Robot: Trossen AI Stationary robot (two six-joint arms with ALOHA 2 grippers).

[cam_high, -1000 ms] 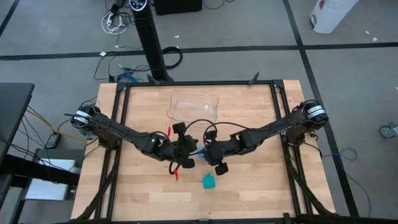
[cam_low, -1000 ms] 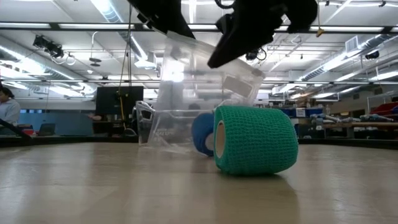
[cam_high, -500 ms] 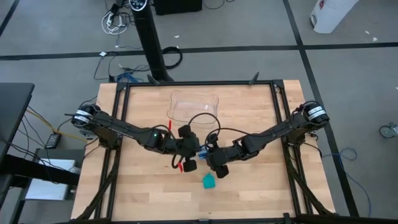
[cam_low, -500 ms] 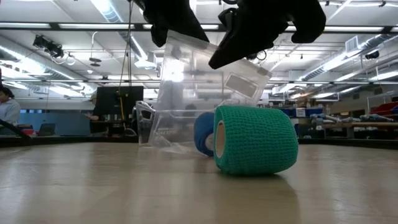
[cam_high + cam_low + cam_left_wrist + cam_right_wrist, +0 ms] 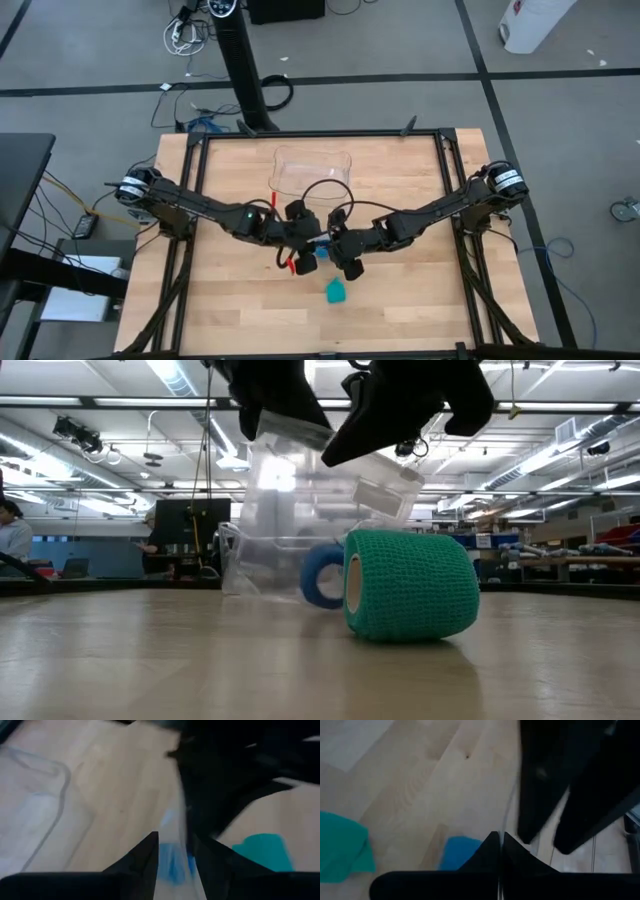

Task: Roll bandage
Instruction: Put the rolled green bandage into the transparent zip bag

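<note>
- Bandage [image 5: 335, 291] rolled, lying free near tabletop's front edge, untouched.
- Left tool [image 5: 303, 262] just widened, now parted over blue roll [image 5: 324, 575].
- Right tool [image 5: 341, 262] just pinched shut on a thin clear sheet's edge.
- Rolling looks done.

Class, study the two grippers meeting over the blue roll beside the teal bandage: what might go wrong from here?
1. The left gripper and right gripper sit very close together; they may collide.
2. The small bright-blue roll stands on edge and may roll away.
3. The stubby teal-green fabric bandage roll lies just beside them; a stray move could knock it.
</note>
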